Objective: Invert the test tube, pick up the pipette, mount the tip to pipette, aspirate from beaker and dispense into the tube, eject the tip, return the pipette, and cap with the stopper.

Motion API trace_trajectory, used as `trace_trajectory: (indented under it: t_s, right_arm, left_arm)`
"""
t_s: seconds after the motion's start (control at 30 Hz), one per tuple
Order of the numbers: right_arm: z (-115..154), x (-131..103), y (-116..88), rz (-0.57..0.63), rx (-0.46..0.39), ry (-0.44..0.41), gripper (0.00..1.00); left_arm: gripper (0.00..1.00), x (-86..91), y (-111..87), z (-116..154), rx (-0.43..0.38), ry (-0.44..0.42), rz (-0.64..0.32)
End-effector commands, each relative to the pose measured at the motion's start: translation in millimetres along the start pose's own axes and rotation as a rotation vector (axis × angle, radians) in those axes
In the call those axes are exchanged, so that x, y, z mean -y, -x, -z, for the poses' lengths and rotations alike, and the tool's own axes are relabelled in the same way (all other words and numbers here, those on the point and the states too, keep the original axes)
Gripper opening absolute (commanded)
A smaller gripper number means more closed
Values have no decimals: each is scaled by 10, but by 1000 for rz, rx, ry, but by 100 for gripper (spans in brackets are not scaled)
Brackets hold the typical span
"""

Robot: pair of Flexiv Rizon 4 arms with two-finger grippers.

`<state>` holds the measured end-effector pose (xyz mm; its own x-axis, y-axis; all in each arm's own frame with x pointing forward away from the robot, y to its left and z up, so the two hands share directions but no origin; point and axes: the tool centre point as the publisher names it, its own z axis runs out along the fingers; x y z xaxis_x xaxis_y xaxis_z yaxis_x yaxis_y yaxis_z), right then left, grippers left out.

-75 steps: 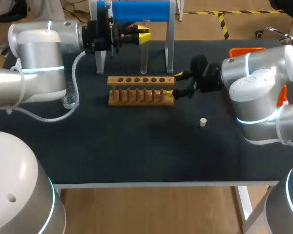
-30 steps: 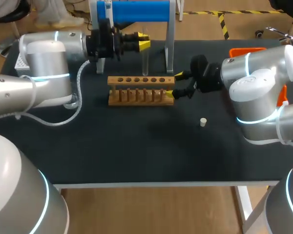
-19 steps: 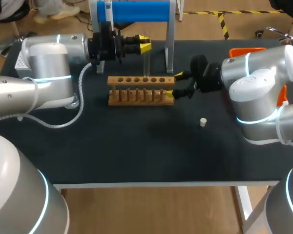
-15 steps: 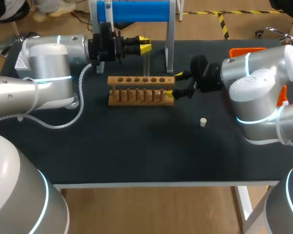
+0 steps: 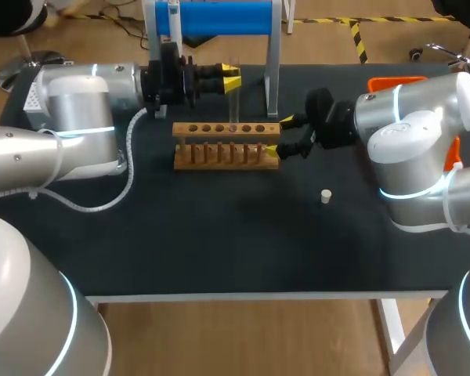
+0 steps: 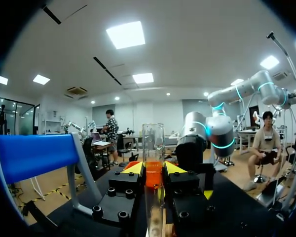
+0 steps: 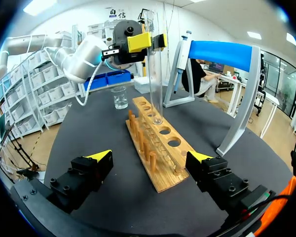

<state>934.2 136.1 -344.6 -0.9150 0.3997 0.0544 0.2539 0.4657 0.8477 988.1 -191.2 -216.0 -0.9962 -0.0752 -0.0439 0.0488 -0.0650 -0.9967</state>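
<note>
While upright in left jaws, clear glass tube

**Tube lowered to the rack**
The left gripper, clamped on the tube, has come down; the tube's bottom end now sits at a hole in the rack.

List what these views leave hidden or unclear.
- Beaker: head view, left arm largely covers it; right wrist view, too small to show any liquid.
- Test tube lower end: left wrist view, cut off below the left gripper.
- Orange object: head view, mostly behind right arm.
</note>
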Motion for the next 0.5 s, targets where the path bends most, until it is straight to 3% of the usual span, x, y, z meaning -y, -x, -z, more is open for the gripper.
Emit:
trace_trajectory:
  t_s: [0.03, 0.5]
  right_arm:
    - [0, 1, 1, 0, 0, 0, 100]
    - [0, 1, 1, 0, 0, 0, 100]
  left_arm:
    - [0, -33, 23, -6, -4, 15, 1]
    - [0, -111, -15, 19, -17, 152, 34]
